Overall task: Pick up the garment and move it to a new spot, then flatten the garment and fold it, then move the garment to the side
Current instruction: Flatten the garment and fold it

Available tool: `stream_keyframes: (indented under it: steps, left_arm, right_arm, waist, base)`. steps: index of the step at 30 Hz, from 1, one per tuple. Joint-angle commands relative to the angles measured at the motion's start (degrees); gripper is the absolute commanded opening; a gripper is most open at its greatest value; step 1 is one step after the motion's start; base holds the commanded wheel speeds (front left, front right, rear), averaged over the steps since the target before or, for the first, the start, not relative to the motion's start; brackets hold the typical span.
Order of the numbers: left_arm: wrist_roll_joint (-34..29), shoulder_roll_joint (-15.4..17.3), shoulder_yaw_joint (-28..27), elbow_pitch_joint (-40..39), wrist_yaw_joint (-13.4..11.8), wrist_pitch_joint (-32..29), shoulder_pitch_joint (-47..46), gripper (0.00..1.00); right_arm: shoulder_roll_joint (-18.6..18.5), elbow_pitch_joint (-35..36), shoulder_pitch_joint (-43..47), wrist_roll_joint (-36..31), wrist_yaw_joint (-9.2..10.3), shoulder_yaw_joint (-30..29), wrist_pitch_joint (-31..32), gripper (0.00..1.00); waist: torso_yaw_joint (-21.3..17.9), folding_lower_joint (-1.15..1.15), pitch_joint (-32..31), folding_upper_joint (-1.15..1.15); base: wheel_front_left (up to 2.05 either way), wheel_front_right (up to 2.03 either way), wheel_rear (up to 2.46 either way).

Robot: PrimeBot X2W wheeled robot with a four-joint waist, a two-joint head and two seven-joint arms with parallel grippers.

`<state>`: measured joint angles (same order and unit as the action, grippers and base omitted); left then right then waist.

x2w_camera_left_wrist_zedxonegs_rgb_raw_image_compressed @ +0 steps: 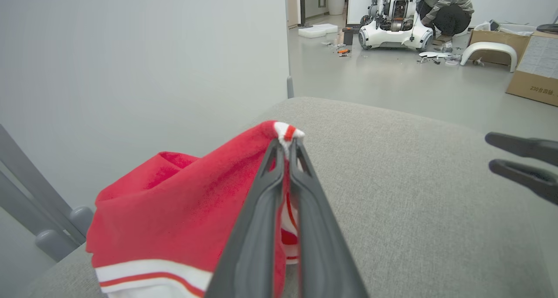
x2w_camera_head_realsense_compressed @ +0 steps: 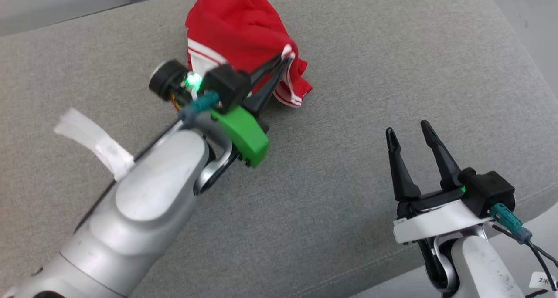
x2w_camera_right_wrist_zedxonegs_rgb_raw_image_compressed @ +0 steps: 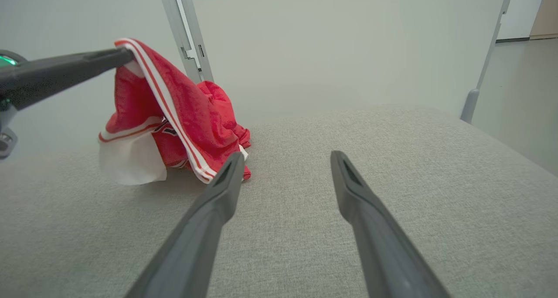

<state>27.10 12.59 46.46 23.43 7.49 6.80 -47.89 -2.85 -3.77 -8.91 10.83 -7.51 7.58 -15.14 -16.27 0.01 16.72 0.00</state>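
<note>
The red garment [x2w_camera_head_realsense_compressed: 244,32] could be dropped from here. Only a small bit of its striped edge is pinched at the very tips of the left claw [x2w_camera_head_realsense_compressed: 287,56], so the cloth may slip out if it is pulled fast or jerked. The rest of the garment lies in a heap on the gray cushion [x2w_camera_head_realsense_compressed: 348,180], close to the far edge. It could be dragged over the rough fabric and get bunched up more. If it is carried too far back, it might be pushed off the cushion toward the wall [x2w_camera_left_wrist_zedxonegs_rgb_raw_image_compressed: 130,49]. It may be that only one layer is held, so the garment might open in a messy way when it is lifted.

The left arm [x2w_camera_head_realsense_compressed: 144,202] is stretched forward and across, toward the far middle of the cushion. Its claw is clamped tight on the white and red trim, and that corner is raised above the heap like a little tent. The fingers [x2w_camera_left_wrist_zedxonegs_rgb_raw_image_compressed: 257,228] are pointed away from the robot.

The right claw [x2w_camera_head_realsense_compressed: 407,128] is held low at the near right part of the cushion, well apart from the garment. Its two fingers [x2w_camera_right_wrist_zedxonegs_rgb_raw_image_compressed: 205,219] are spread apart, and nothing is held between them.
</note>
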Motion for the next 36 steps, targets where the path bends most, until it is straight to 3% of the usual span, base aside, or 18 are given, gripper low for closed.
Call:
stream_keyframes:
  steps: [1, 5, 13, 16, 21, 28, 36]
  left_arm:
    - [4.2, 0.4, 0.2, -2.3, 0.0, -2.0, -2.9, 0.00]
    - [11.7, 0.7, -2.3, -6.3, 0.0, -5.5, -11.6, 0.00]
    - [14.0, -1.5, -10.6, -1.5, -2.0, -3.3, -26.8, 0.00]
    - [15.3, -0.8, -12.5, 0.0, -3.2, -2.5, -26.1, 0.00]
    - [18.6, 5.1, -15.0, -1.0, -5.1, -2.8, -14.3, 0.00]
    - [26.2, 14.5, -22.1, -8.7, -9.1, -0.2, 10.4, 0.00]
    - [31.0, 19.4, -29.1, -9.6, -12.5, 4.9, 27.4, 0.00]
  right_arm:
    - [-0.1, -0.4, 0.9, 1.2, 0.04, 0.0, 0.0, 1.00]
    - [-0.1, -0.8, 1.9, 2.2, 0.04, 0.8, 0.0, 1.00]
    - [0.0, -0.9, 2.8, 3.4, 0.03, 0.7, 0.0, 1.00]
    - [-0.1, -0.8, 3.1, 3.2, 0.04, -0.4, 0.0, 1.00]
    - [0.0, -0.7, 3.7, 2.2, 0.03, -2.2, 0.0, 1.00]
    - [0.0, -0.6, 3.6, -0.1, 0.03, -4.3, 0.0, 1.00]
    - [0.0, -0.2, 2.3, -1.8, 0.03, -4.0, 0.0, 1.00]
  waist:
    - [-1.6, -0.01, -2.4, 0.00]
    - [-3.8, -0.01, -4.6, 0.00]
    - [-6.4, -0.01, -6.3, 0.00]
    - [-5.7, -0.01, -6.4, 0.00]
    - [-3.5, -0.01, -6.1, 0.00]
    - [1.4, -0.01, -5.6, 0.00]
    - [4.9, -0.01, -4.8, 0.00]
  base:
    - [0.00, 0.00, 0.00]
    - [0.00, 0.00, 0.00]
    - [0.00, 0.00, 0.00]
    - [0.00, 0.00, 0.00]
    - [0.00, 0.00, 0.00]
    - [0.00, 0.00, 0.00]
    - [0.00, 0.00, 0.00]
